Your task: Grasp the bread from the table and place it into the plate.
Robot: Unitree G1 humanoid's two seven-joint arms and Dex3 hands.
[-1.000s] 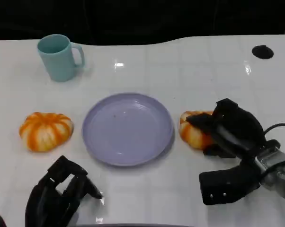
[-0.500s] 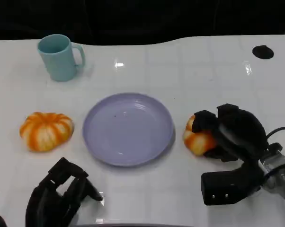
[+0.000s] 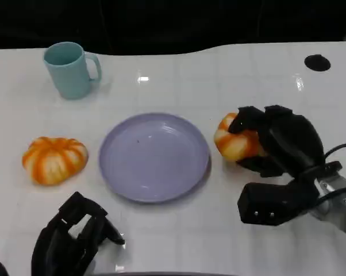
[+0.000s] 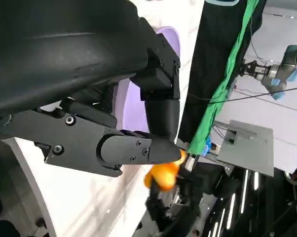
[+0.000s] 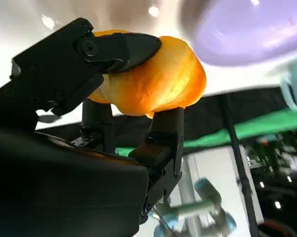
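My right hand (image 3: pixel 276 144) grips an orange-and-white striped bread roll (image 3: pixel 235 141) just right of the lavender plate (image 3: pixel 154 155), lifted a little off the table. In the right wrist view the roll (image 5: pixel 153 79) sits clamped between the black fingers (image 5: pixel 116 49), with the plate (image 5: pixel 247 29) beyond it. A second striped roll (image 3: pixel 54 159) lies on the table left of the plate. My left hand (image 3: pixel 72 238) rests near the front edge at the lower left, fingers curled with nothing in them. The left wrist view shows its fingers (image 4: pixel 133 148), the plate's edge (image 4: pixel 131 106) and the held roll (image 4: pixel 163 173) far off.
A teal mug (image 3: pixel 69 69) stands at the back left. A small black disc (image 3: pixel 317 62) lies at the back right of the white table (image 3: pixel 179 75). The table's far edge meets a dark background.
My right hand closed around the roll on the right, then raised it and carried it slightly left, closer to the plate. The left hand has stayed put.
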